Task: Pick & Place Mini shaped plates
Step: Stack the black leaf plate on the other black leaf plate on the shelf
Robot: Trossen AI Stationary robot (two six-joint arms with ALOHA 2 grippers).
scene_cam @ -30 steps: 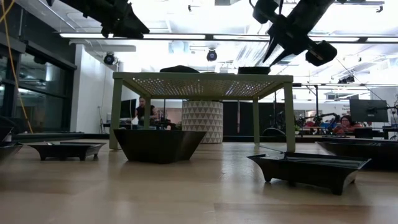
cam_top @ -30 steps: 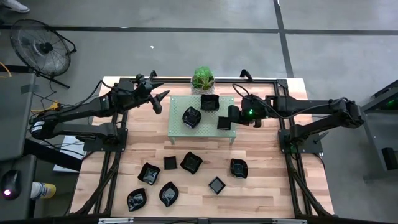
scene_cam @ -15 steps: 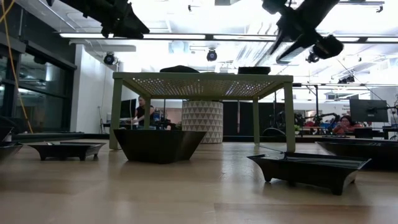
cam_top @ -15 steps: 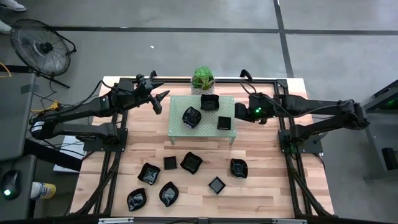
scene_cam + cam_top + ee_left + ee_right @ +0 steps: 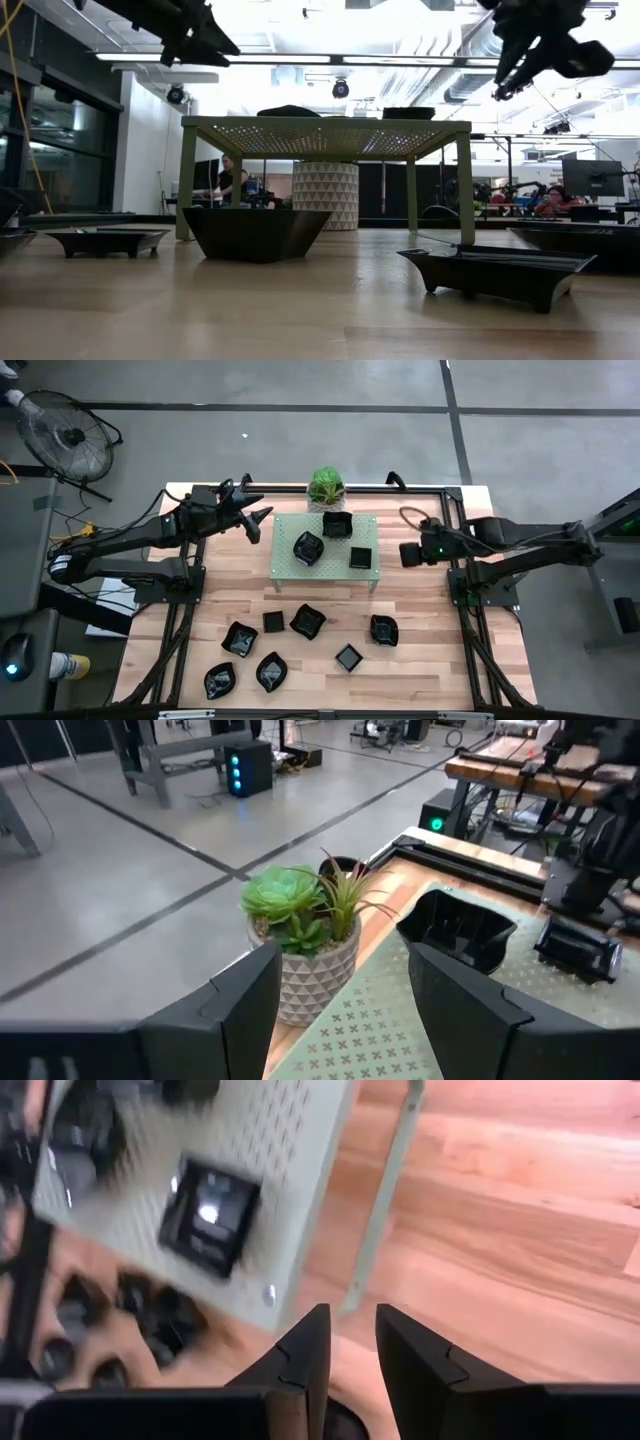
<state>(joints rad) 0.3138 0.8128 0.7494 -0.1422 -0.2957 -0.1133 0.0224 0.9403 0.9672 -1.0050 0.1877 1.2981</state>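
Glossy black plates (image 5: 309,546), square, leafy and wavy: three on my green rack (image 5: 284,572) at the counter's (image 5: 420,650) far edge, seven by the near edge. My right pincer (image 5: 403,553) is empty, fingers narrowly apart, right of the rack. Left pincer (image 5: 262,524) is wide, empty, at the rack's left corner. Its wrist view shows the plant's (image 5: 303,916) patterned pot.

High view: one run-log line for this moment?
rack: three mini plates on it | table: seven plates | right gripper: empty, narrow gap, right of rack | left gripper: open, by potted plant
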